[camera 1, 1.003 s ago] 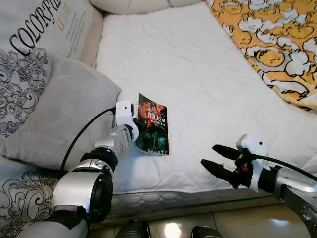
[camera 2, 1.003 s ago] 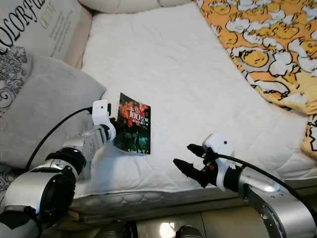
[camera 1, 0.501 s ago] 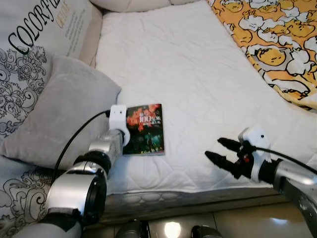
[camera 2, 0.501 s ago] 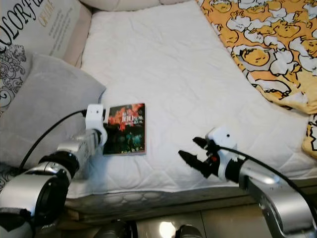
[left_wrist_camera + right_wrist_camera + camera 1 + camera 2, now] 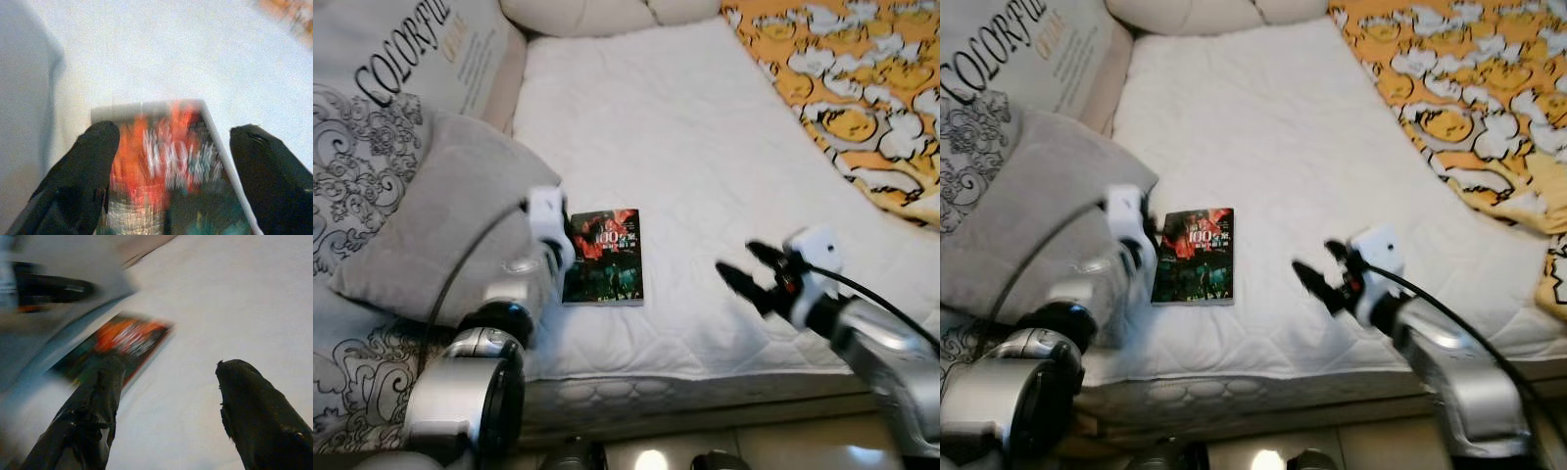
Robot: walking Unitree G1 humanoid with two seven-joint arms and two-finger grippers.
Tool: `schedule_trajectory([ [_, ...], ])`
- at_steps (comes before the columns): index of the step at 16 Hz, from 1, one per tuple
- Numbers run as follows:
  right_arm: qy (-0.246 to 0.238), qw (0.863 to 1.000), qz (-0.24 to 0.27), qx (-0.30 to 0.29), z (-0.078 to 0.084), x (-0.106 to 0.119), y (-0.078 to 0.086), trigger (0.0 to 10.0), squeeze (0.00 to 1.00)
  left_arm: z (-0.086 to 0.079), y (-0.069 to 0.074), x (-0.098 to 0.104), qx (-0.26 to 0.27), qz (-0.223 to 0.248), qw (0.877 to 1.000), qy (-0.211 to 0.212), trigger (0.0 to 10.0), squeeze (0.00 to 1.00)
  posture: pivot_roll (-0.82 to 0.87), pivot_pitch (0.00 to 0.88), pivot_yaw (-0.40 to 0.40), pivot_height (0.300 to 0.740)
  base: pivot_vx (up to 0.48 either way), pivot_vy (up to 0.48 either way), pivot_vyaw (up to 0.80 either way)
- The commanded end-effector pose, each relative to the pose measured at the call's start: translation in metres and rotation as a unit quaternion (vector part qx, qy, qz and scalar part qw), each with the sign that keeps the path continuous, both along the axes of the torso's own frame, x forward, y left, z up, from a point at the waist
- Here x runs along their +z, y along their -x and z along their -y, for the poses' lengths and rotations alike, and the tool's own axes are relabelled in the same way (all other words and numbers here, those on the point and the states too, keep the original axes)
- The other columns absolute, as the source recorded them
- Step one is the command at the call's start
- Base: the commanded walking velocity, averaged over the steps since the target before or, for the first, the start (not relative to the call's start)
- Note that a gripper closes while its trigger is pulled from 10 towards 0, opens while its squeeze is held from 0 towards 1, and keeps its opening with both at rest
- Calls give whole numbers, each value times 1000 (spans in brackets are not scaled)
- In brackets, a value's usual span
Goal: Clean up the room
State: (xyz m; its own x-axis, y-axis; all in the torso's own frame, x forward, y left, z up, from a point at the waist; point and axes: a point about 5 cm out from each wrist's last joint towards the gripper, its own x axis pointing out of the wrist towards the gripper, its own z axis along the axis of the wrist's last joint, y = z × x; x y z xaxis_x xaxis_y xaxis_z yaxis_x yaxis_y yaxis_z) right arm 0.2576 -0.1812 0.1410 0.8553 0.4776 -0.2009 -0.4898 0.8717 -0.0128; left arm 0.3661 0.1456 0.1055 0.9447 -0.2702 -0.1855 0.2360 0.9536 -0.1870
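Left wrist view gives us what the head cameras hide: our left gripper (image 5: 171,161) with fingers (image 5: 88,171) spread wide, straddling the book (image 5: 171,161) without clearly touching it. From the head we see the book (image 5: 605,257) lying flat on the white mattress (image 5: 685,137), just beside the grey pillow (image 5: 450,215). Our right gripper (image 5: 741,270) hovers near the book, its prongs parted and holding nothing. An orange patterned blanket (image 5: 862,88) lies further right.

book (image 5: 176,161) cover blurred | yellow quilt (image 5: 862,88) cut off at edge
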Motion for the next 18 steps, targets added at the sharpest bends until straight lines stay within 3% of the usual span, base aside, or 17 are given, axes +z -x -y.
schedule_trajectory([
  [1, 9, 999, 6, -31, 1, -4, -3, 10000, 0, -3, 6, 7, 4, 28, 1000, -7, 10000, 0, -87, 0, 57, 740, 0, 0, 0],
  [3, -12, 996, 6, -93, -6, -11, -11, 10000, 0, -7, 39, 6, -1, 60, 996, -71, 10000, 0, -50, 0, 29, 740, 0, -420, 0],
  [6, 7, 991, -7, -136, -15, -27, -12, 10000, 0, -12, 73, 13, 18, 66, 995, -79, 10000, 0, -20, 0, 11, 740, 0, -480, 0],
  [8, 23, 991, -9, -132, -20, -33, -11, 10000, 0, -16, 80, 17, 38, 65, 993, -87, 10000, 0, -14, 0, 7, 740, 0, -480, 0],
  [10, 27, 991, -10, -130, -24, -36, -11, 10000, 0, -20, 85, 17, 41, 70, 988, -133, 10000, 0, -15, 0, 7, 740, 0, -480, 0],
  [12, 29, 989, -11, -142, -23, -37, -13, 10000, 0, -21, 87, 15, 58, 52, 991, -109, 10000, 0, -20, 0, 8, 740, 0, -480, 0],
  [18, 38, 987, -18, -158, -20, -44, -9, 10000, 0, -13, 87, 16, 51, 41, 991, -119, 10000, 0, -28, 0, 4, 740, 0, -480, 0],
])
